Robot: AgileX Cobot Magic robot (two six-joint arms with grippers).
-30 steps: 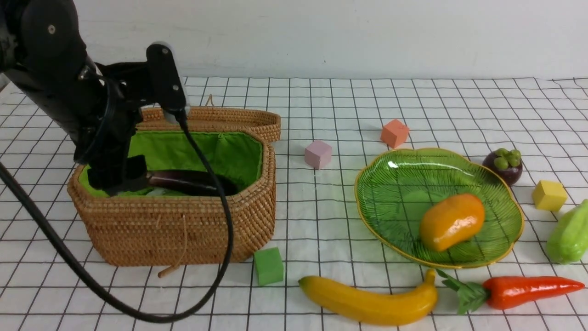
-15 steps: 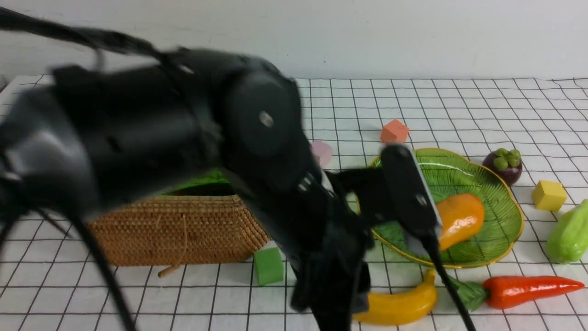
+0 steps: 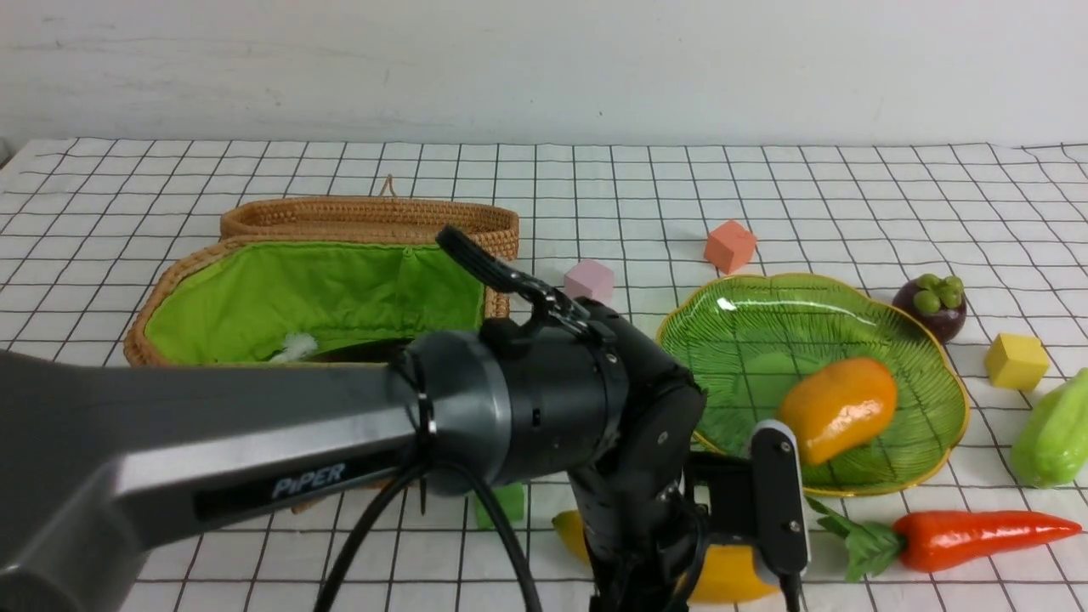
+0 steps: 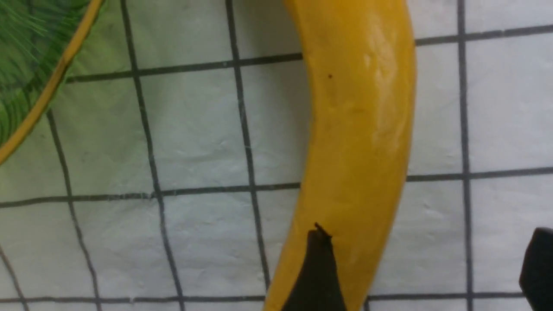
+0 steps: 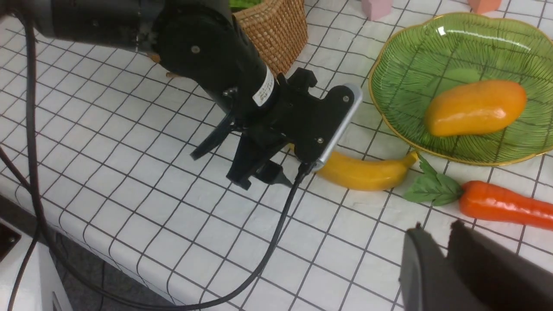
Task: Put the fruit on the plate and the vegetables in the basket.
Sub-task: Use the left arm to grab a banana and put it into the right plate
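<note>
My left gripper [image 4: 427,268] hangs open just above the yellow banana [image 4: 358,129] at the table's front; one fingertip [image 4: 317,268] overlaps the banana, the other is over bare cloth. In the front view the left arm hides most of the banana [image 3: 735,582]. The orange mango [image 3: 837,408] lies on the green leaf plate [image 3: 748,331]. Mangosteen [image 3: 931,304], pale gourd [image 3: 1054,433] and carrot [image 3: 977,537] lie on the cloth right of the plate. A dark sliver of eggplant [image 3: 361,347] shows in the basket [image 3: 255,221]. My right gripper [image 5: 436,231] is slightly open and empty, near the carrot [image 5: 505,209].
Small cubes lie on the checked cloth: orange [image 3: 729,245], pink [image 3: 588,280], yellow [image 3: 1016,360] and a green one [image 3: 510,501] half hidden behind the left arm. The left arm's cable [image 5: 268,255] trails over the front of the table.
The left arm has left the basket, swung right and come down over the banana. The eggplant has stayed in the basket. The right arm has not visibly moved.
</note>
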